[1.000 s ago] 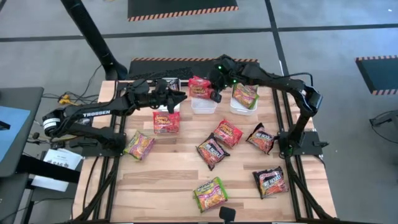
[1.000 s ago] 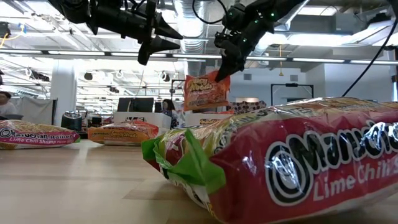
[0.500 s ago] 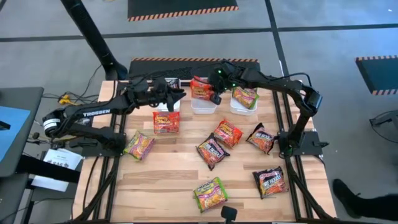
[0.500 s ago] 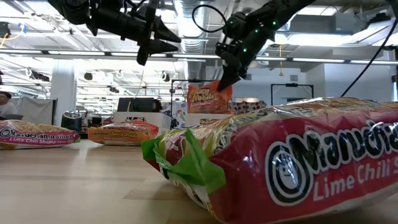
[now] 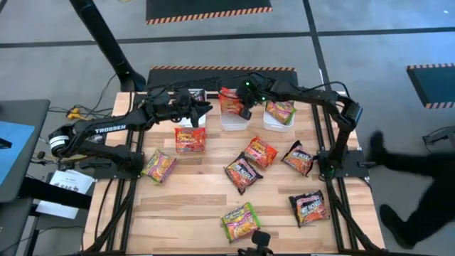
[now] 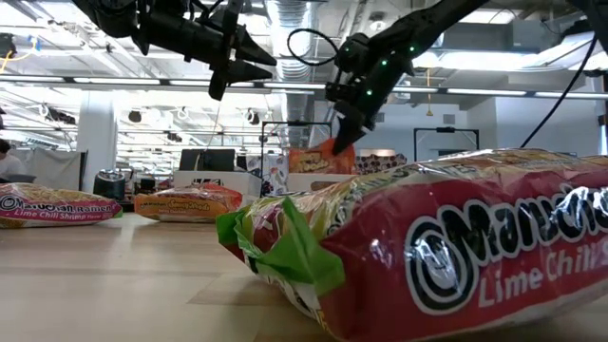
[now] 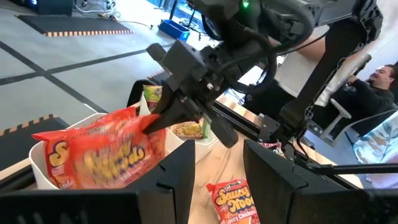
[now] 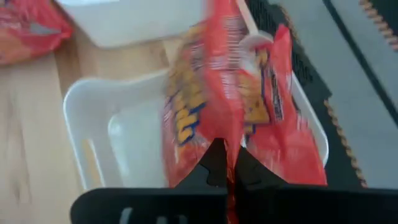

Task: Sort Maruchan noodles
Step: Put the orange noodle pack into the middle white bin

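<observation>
Right hand (image 5: 245, 108) up at the far edge of the wooden surface (image 5: 185, 206), clamped tight on the corner of a red-orange noodle packet (image 5: 229, 100) and holding it upright over the middle white bin (image 5: 233, 119). Seen from the right wrist, packet hanging edge-on straight above the bin's open mouth, pinched between the two dark fingers (image 8: 214, 163). Lower edge of the packet apparently at rim level, though contact with the bin floor impossible to judge.

Left hand (image 5: 206, 109) hovering just left of that bin, fingers apart, carrying nothing, tips pointed toward the right hand. Beside it, a left white bin (image 5: 193, 121), mostly hidden under the arm.

To the right, a third white bin (image 5: 276, 121) with a green-and-yellow packet (image 5: 280, 109) lying in it.

Spread out loose across the surface: a red packet (image 5: 190, 139) just below the left hand, a pink-red one (image 5: 159, 167) near the left edge, another red one (image 5: 261, 151) in the middle, a dark maroon one (image 5: 243, 173) touching it, two more dark ones (image 5: 298, 158) (image 5: 310, 208) toward the right side, and a green-edged packet (image 5: 240, 221) at the near edge, filling the foreground of the low view.

A person's dark-clad legs (image 5: 409, 160) on the floor off to the right.
</observation>
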